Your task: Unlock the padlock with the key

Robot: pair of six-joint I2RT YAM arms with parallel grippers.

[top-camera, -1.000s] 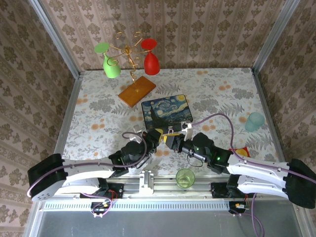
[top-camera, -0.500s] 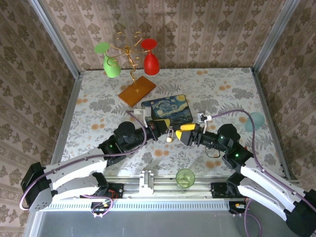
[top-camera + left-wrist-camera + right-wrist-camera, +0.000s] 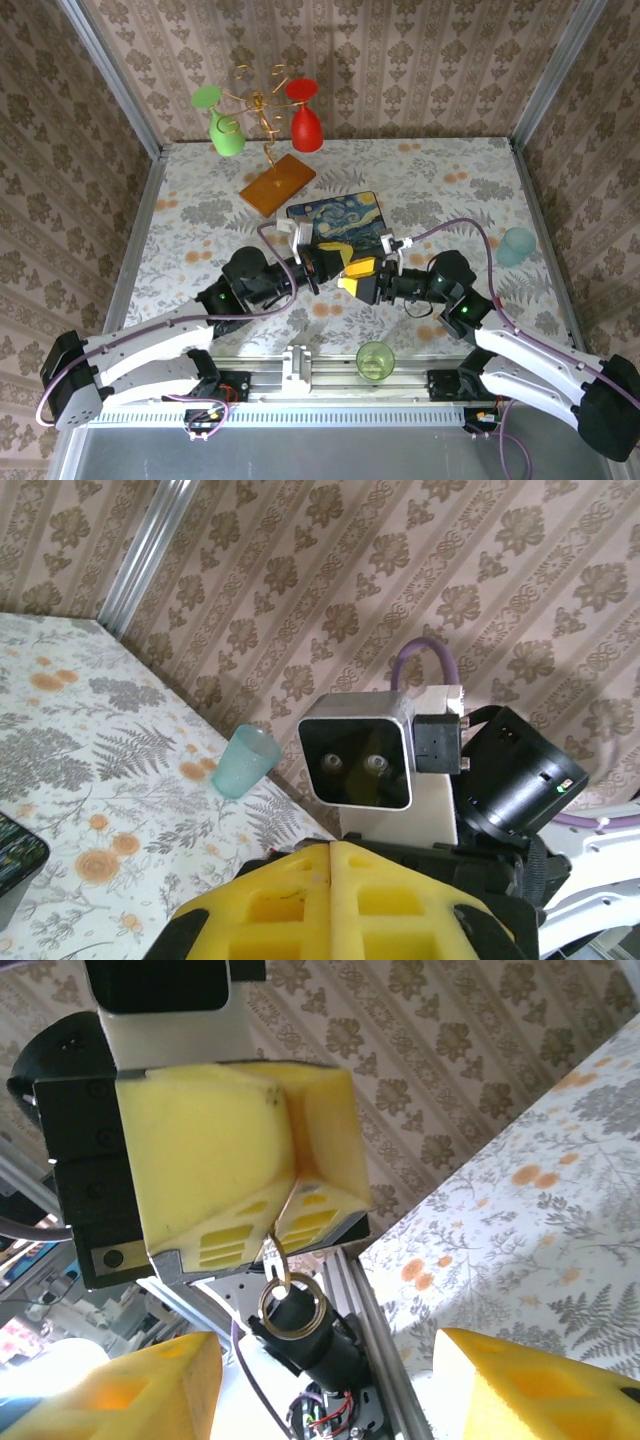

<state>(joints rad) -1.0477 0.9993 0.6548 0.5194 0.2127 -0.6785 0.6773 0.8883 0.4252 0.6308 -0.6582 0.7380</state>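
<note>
Padlock cannot be made out, possibly hiding inside the left gripper, whose jaws are pinching a thin brass piece with key ring dangling, while the right gripper, jaws wide, is drawing closer than a half-second ago, apparently lining up on the ring.

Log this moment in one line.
left pincer shut, pinching thin metal piece with dangling brass-coloured ring | right pincer open, facing it
</note>
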